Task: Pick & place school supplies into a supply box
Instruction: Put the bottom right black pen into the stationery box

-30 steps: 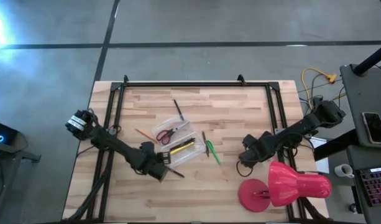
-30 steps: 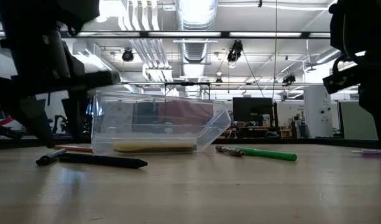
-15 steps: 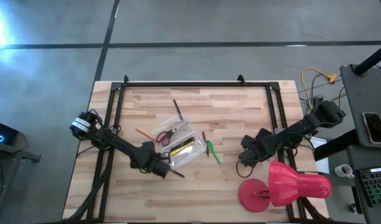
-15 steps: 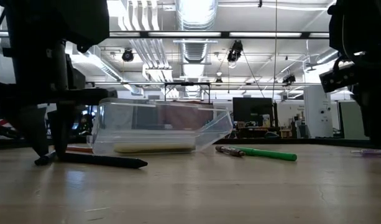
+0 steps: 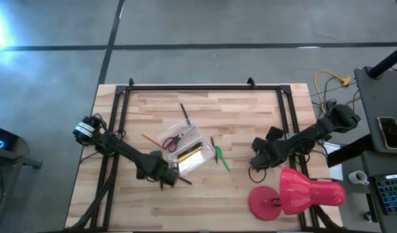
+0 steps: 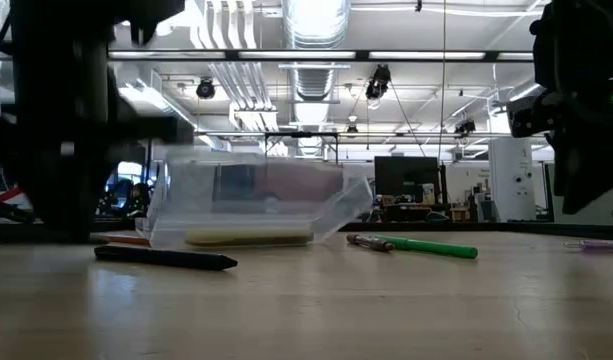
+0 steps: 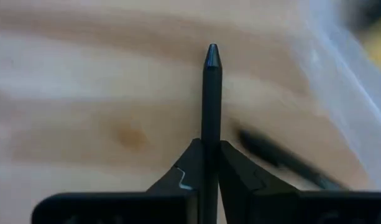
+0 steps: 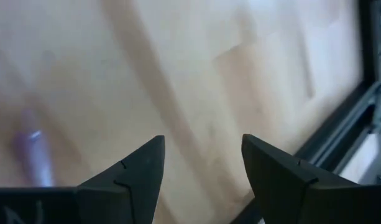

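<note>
Left tool [image 7: 207, 163]: fingers closed tight on a dark pen [image 7: 211, 112], which stands straight out between them, tip clear of the bench [image 5: 250, 110]. In the high view this tool [image 5: 164, 177] sits just beside the clear supply box [image 5: 184, 146]. The box holds red-handled scissors [image 5: 175, 138] and a yellow pen [image 5: 190, 154]. Another black pen [image 6: 166, 258] lies beside the box; a green pen [image 5: 221, 157] lies nearby. Right tool [image 8: 201, 163]: fingers half open, holding nothing, above bare bench near a red lamp [image 5: 298, 191]
</note>
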Robot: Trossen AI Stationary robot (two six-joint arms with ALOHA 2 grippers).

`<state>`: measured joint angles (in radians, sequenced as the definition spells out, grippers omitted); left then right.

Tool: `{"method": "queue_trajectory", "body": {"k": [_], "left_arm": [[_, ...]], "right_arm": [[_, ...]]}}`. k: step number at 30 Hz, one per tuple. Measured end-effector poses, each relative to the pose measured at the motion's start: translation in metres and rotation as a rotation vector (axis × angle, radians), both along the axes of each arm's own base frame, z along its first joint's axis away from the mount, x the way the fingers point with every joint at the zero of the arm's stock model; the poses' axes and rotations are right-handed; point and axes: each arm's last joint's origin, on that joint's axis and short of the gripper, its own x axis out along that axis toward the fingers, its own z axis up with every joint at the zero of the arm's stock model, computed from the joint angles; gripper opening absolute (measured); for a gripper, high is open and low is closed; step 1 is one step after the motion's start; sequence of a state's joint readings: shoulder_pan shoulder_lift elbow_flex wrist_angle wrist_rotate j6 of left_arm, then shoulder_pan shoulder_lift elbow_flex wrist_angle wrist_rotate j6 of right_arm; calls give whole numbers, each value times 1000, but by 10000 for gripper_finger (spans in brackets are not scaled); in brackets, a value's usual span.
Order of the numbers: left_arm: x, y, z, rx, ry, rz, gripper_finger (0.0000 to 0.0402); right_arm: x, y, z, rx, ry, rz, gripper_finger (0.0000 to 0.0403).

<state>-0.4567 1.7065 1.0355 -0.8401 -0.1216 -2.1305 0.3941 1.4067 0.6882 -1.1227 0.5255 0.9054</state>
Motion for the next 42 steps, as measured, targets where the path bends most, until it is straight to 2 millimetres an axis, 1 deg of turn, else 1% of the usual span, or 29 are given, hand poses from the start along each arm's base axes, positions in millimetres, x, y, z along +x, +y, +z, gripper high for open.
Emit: {"method": "queue_trajectory", "body": {"k": [4,6,10,11,14,15,17,19,23,26,29,31,35,37,40,42], "left_arm": [[8,-4,33,25,1,-26,10],[14,-5,53,30,6,-47,9],[15,-3,92,88,69,-52,9],[18,-2,101,133,38,-81,9],[29,3,128,356,-107,-229,9],[33,7,134,401,-125,-260,9],[41,21,140,444,-98,-332,8],[51,38,140,481,-68,-452,8],[74,76,131,534,-72,-675,9],[88,103,124,533,-116,-813,13],[93,123,108,472,-164,-890,13],[91,128,96,406,-166,-930,13],[86,124,79,292,-187,-993,12],[88,119,70,272,-256,-1016,12],[94,110,58,272,-410,-1069,14],[94,108,48,298,-450,-1091,18]], "right_arm": [[1,-11,4,-83,-67,-43,205],[2,-16,7,-131,-109,-63,205],[5,-24,12,-252,-195,-70,205],[6,-25,12,-273,-208,-60,205],[13,-26,12,-296,-243,-19,205],[16,-26,12,-289,-254,-8,205],[21,-27,11,-271,-279,6,205],[25,-27,11,-263,-298,20,205],[28,-33,11,-266,-287,22,205],[26,-35,11,-272,-256,19,205],[24,-36,11,-269,-242,8,205],[23,-36,10,-247,-256,-20,205],[22,-37,8,-170,-265,-85,205],[22,-38,7,-158,-254,-84,205],[22,-40,7,-171,-217,-48,205],[22,-41,7,-185,-193,-15,205]]}}
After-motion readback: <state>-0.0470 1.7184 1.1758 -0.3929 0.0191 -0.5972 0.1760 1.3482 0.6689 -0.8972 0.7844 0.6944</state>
